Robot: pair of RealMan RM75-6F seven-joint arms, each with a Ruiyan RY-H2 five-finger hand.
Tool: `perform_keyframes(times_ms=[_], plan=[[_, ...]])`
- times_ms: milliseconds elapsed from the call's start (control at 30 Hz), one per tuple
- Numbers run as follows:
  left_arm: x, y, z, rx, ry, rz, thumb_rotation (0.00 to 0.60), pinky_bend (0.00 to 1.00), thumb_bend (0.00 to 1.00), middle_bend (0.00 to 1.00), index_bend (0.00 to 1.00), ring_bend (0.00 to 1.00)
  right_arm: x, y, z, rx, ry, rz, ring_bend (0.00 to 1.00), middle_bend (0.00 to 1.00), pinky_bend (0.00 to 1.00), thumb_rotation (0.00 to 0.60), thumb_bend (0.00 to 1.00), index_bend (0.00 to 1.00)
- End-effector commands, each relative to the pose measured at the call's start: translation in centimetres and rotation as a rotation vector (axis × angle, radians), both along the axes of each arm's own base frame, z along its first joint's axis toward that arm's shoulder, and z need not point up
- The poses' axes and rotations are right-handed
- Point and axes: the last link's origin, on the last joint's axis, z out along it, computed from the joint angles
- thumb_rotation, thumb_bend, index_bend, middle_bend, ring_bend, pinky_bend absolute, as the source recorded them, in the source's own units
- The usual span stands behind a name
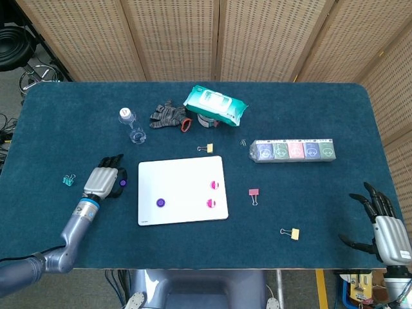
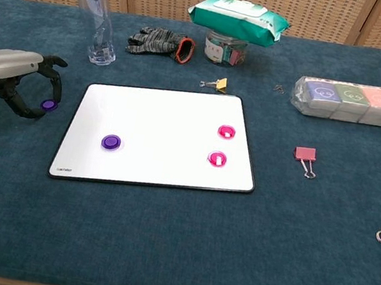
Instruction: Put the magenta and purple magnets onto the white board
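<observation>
The white board [image 1: 182, 168] [image 2: 166, 113] lies mid-table. On it sit one purple magnet [image 1: 160, 202] [image 2: 111, 142] and two magenta magnets [image 1: 214, 185] [image 2: 227, 131], the second magenta magnet [image 1: 210, 203] [image 2: 217, 159] nearer the front. A second purple magnet [image 1: 121, 183] [image 2: 50, 104] lies on the cloth just left of the board. My left hand [image 1: 103, 180] [image 2: 12, 72] arches over it with fingers curved around it; the magnet still rests on the table. My right hand [image 1: 386, 232] hangs open, fingers spread, over the table's front right corner.
A water bottle [image 2: 97, 21], a glove [image 2: 160, 41] and a wipes pack [image 2: 239, 17] on a jar stand behind the board. A row of boxes [image 2: 362, 102] lies right. Binder clips: yellow [image 2: 217, 84], pink [image 2: 305, 156], teal [image 1: 67, 180], another yellow [image 1: 291, 232].
</observation>
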Motion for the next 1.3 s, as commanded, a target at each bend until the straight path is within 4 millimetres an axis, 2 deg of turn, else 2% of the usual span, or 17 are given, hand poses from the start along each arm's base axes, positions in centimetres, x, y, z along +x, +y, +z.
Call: perform_keyframes(times_ms=[33,267,500,733,867,1000,1300], plan=[[0.0,0.0,0.0,0.002,0.002,0.002,0.6,0.0,0.38,0.0,0.73,0.0,0.0,0.0,0.0,-0.001,-0.002,0.0,0.0,0.0,0.0,0.6,0.0,0.19],[0.1,0.2,0.4,0.012,-0.004,0.005,0.6,0.0,0.38,0.0,0.73,0.0,0.0,0.0,0.1,0.0,-0.002,0.0,0.0,0.0,0.0,0.6,0.0,0.19],[1.7,0.3,1.5,0.021,-0.027,-0.031,0.6,0.0,0.38,0.0,0.73,0.0,0.0,0.0,0.0,0.0,-0.003,0.0,0.0,0.0,0.0,0.6,0.0,0.19],[4.4,0.8,1.6,0.018,-0.043,-0.093,0.6,0.0,0.38,0.0,0.73,0.0,0.0,0.0,0.0,0.0,0.0,0.0,0.0,0.0,0.0,0.6,0.0,0.19],[5.7,1.1,1.1,-0.019,-0.034,-0.137,0.6,0.0,0.37,0.0,0.73,0.0,0.0,0.0,0.0,0.0,-0.001,0.0,0.0,0.0,0.0,0.6,0.0,0.19],[8.3,1.4,-0.2,-0.085,-0.043,-0.223,0.6,0.0,0.37,0.0,0.73,0.0,0.0,0.0,0.1,-0.002,-0.002,-0.002,0.0,0.0,0.0,0.6,0.0,0.19],[10.2,1.3,-1.9,-0.102,-0.044,-0.271,0.6,0.0,0.37,0.0,0.73,0.0,-0.1,0.0,0.3,-0.006,-0.006,-0.004,0.0,0.0,0.0,0.6,0.0,0.19]])
